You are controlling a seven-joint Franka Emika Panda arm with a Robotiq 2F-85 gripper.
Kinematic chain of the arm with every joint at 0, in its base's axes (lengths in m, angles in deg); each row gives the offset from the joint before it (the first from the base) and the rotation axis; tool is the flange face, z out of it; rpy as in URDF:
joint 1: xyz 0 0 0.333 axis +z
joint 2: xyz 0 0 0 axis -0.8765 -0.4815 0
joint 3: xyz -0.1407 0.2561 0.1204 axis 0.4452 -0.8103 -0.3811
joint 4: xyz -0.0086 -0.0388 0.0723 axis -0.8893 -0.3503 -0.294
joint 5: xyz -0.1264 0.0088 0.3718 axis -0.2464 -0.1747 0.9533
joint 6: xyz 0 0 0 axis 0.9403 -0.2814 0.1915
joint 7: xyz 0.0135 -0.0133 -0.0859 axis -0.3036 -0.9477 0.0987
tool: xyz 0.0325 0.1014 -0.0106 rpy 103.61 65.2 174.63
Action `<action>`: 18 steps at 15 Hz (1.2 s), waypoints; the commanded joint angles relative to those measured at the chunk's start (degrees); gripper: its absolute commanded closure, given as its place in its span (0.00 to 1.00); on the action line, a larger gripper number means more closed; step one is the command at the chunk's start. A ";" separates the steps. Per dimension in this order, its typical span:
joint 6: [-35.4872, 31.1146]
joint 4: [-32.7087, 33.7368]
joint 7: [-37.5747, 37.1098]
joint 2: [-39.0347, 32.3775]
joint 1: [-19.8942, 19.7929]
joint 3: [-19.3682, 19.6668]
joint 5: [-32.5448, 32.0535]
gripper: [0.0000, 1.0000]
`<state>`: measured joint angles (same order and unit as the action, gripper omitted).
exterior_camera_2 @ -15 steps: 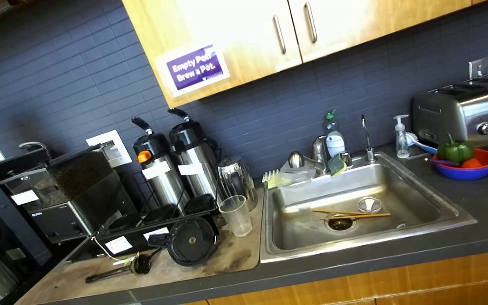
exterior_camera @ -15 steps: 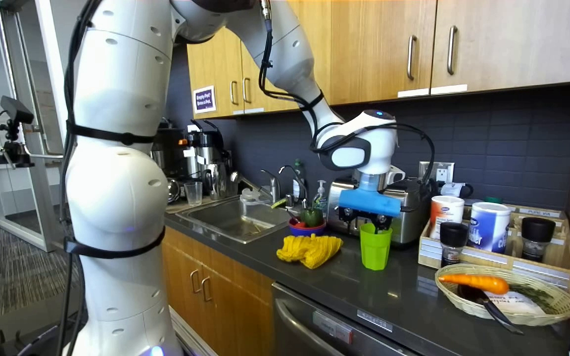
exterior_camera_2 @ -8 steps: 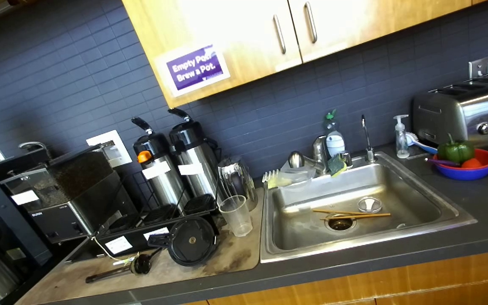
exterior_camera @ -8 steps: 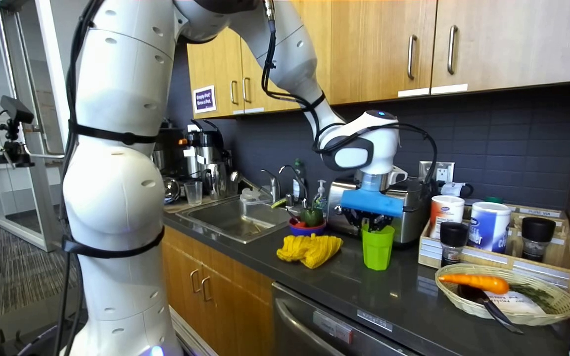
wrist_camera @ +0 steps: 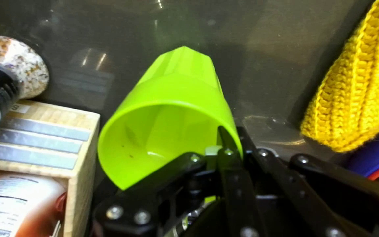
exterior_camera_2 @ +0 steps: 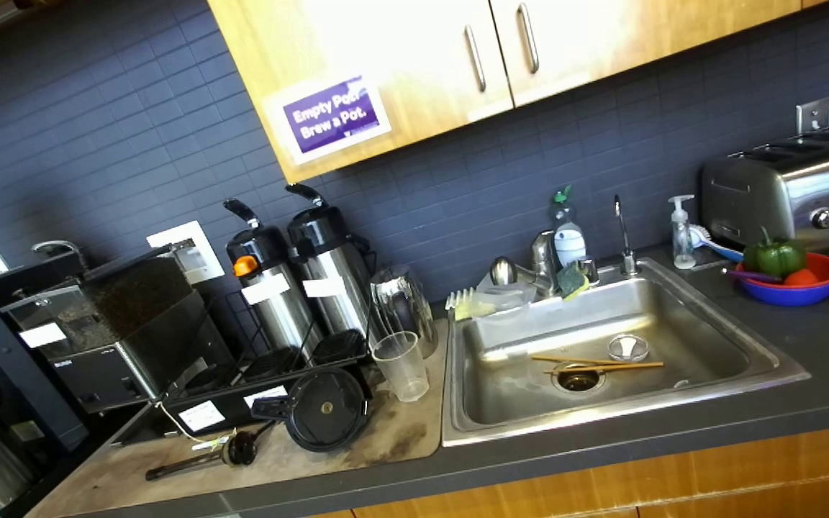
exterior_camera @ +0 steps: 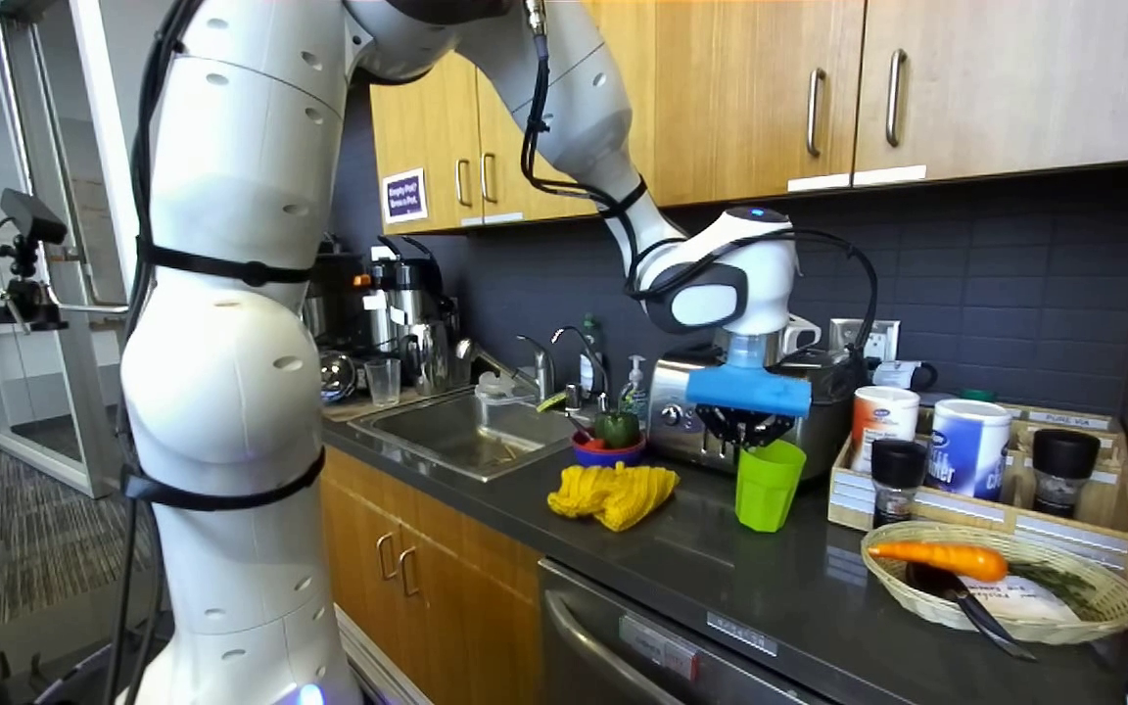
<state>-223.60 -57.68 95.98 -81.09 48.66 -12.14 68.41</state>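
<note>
A lime-green cup (exterior_camera: pixel 770 487) leans beside the toaster in an exterior view; whether its base touches the counter I cannot tell. My gripper (exterior_camera: pixel 758 443), below a blue-wrapped mount, is shut on the cup's rim. In the wrist view the cup (wrist_camera: pixel 176 89) shows its hollow mouth toward the camera. One of the black fingers (wrist_camera: pixel 225 140) reaches inside the wall, and the opposite one is outside it, so the gripper (wrist_camera: pixel 233 135) pinches the wall. A yellow knitted cloth (wrist_camera: pixel 357 92) lies to the right there. The exterior view with the full sink shows neither cup nor gripper.
A steel toaster (exterior_camera: pixel 667 401) stands right behind the gripper. To the right are a wooden organizer (exterior_camera: pixel 1078 537) with canisters and a wicker basket (exterior_camera: pixel 1117 627) holding a carrot. The sink (exterior_camera_2: pixel 767 360) and a red-and-blue bowl (exterior_camera_2: pixel 792 293) with a green pepper lie leftward.
The gripper has closed on the cup's rim and moved slightly to the right in the exterior view. The cup, upright before, has shifted right with it and now tilts.
</note>
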 commanded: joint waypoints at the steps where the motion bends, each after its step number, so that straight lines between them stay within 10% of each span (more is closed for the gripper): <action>1: -1.73 -0.26 -3.60 0.79 -1.58 -0.63 -3.50 0.99; 18: -3.47 -2.86 -14.18 3.68 -7.22 2.45 -11.34 0.99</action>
<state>-226.62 -58.27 83.64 -79.72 42.11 -9.68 58.66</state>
